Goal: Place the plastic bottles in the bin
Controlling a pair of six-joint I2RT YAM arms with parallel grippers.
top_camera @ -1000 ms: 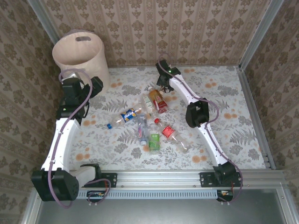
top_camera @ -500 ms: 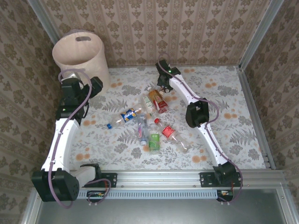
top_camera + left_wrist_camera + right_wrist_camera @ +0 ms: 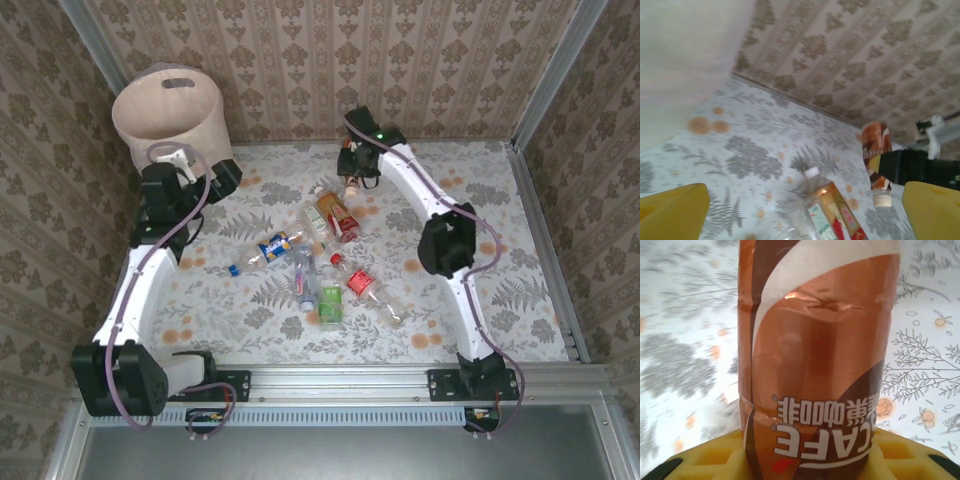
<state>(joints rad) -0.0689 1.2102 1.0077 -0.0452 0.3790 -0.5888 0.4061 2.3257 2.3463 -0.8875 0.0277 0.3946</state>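
Right tool (image 3: 352, 170) now higher, around glossy copper-labelled cylindrical bottle (image 3: 815, 355).

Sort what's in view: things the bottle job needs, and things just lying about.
Job: bin; brown coffee bottle in the right gripper; blue-label bottle; red-label bottle; green-label bottle; orange-label bottle.
Just there: floral table cover; wallpapered walls; metal front rail.

My right gripper (image 3: 809, 462) is clamped on a bottle (image 3: 815, 355) whose copper-brown label has a white swoosh; its "CAFE" lettering reads upside down. My yellow fingers (image 3: 905, 455) sit on both sides of its near end. Beyond lies the tablecloth (image 3: 925, 355), fern-and-orange-flower patterned, sharp on the right, blurred on the left.
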